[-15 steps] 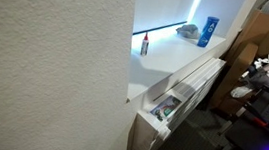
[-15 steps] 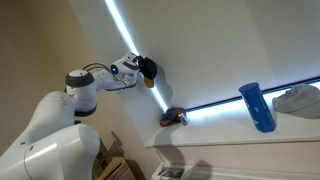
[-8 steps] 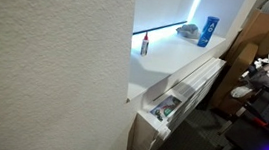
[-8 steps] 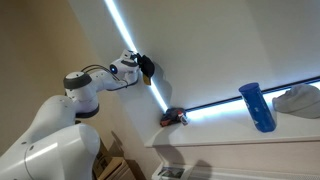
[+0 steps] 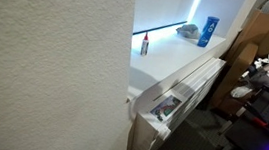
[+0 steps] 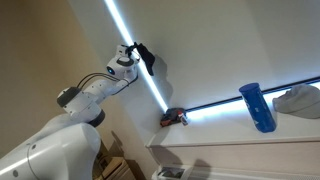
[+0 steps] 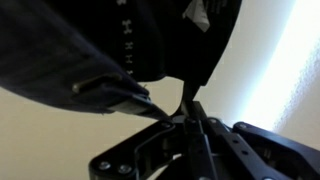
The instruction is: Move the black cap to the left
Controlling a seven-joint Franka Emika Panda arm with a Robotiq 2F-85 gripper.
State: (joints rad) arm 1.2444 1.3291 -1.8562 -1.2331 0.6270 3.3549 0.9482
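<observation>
The black cap [image 7: 130, 45] fills the top of the wrist view, hanging as dark fabric with small white marks. My gripper [image 7: 190, 118] is shut on a thin edge of it, the fingers pressed together. In an exterior view the gripper [image 6: 138, 56] holds the black cap [image 6: 148, 62] in the air against the pale wall, above and left of the white shelf [image 6: 230, 135]. Neither the arm nor the cap shows in the exterior view that a near wall half blocks.
On the shelf stand a small white bottle [image 6: 173, 118], a blue cup [image 6: 257, 106] and a pale cloth [image 6: 300, 100]; they show in both exterior views [image 5: 145, 44]. A white radiator [image 5: 170, 104] juts out below the shelf. Cardboard boxes [image 5: 267, 54] stand beyond.
The arm has lifted and stretched upward. The gripper with the cap has moved up and slightly left along the wall. The shelf objects have not moved.
</observation>
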